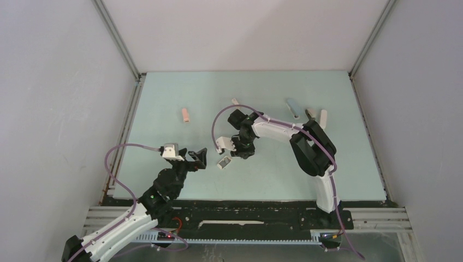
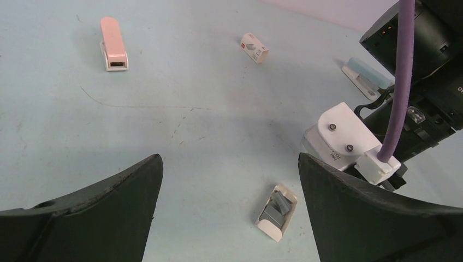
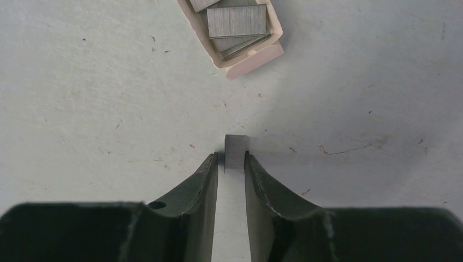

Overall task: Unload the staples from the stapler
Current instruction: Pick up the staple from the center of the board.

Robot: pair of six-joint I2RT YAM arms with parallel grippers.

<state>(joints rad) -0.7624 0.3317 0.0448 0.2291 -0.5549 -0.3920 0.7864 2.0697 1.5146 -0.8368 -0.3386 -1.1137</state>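
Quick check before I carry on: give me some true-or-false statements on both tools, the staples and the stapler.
1. The left tool stands wide open and empty. True.
2. A short grey metal staple strip sits between the fingertips of the right tool. True.
3. The small open cardboard box is empty. False: it holds grey staple strips.
4. The left tool grips the pink plastic stapler. False: it lies on the pale green table, away from both tools.

No legible text or labels.
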